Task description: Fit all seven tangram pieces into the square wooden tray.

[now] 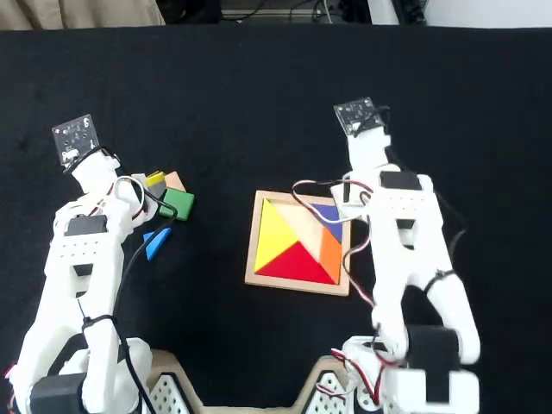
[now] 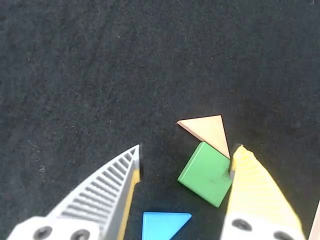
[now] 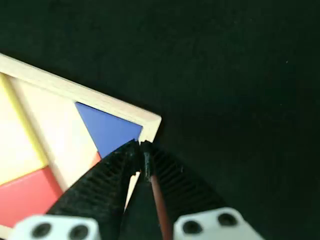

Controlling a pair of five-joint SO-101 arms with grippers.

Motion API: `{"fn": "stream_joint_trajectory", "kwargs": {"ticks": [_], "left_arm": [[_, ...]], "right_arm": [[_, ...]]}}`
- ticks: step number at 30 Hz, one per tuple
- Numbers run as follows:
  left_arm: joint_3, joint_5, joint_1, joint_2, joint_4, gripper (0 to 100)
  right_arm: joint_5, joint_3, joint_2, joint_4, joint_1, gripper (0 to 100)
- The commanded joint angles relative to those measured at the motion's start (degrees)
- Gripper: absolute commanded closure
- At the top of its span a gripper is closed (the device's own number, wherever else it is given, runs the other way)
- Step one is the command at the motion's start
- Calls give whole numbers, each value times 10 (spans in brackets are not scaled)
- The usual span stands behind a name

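The square wooden tray lies mid-table and holds a yellow, a red, an orange and a dark blue piece. My right gripper is shut with nothing in it, hovering over the dark blue piece at the tray's far right corner. Left of the tray, my left gripper is open low over the cloth. A green square lies between its fingers, against the yellow finger. A tan triangle touches the square's far side; a light blue triangle lies nearer the wrist.
A pale strip shows in the tray between the yellow and dark blue pieces. In the high view the green square, tan triangle and light blue triangle cluster by the left arm. Black cloth covers the table.
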Motion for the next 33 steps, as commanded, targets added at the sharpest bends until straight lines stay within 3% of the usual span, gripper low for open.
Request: {"fn": "stream_joint_trajectory", "kwargs": {"ticks": [1, 9, 17, 24, 33], "left_arm": [[-2, 1, -1, -17, -10, 713], [-2, 1, -2, -17, -10, 713], [-2, 0, -1, -17, -10, 713], [-2, 0, -1, -17, -10, 713], [-2, 0, -1, -17, -10, 713]], "right_arm": [[-4, -51, 50, -11, 25, 987], [-6, -160, 204, 4, 51, 987], [-6, -199, 235, 34, 48, 987], [-3, -224, 263, 18, -18, 987], [-6, -266, 288, 18, -34, 987]]}}
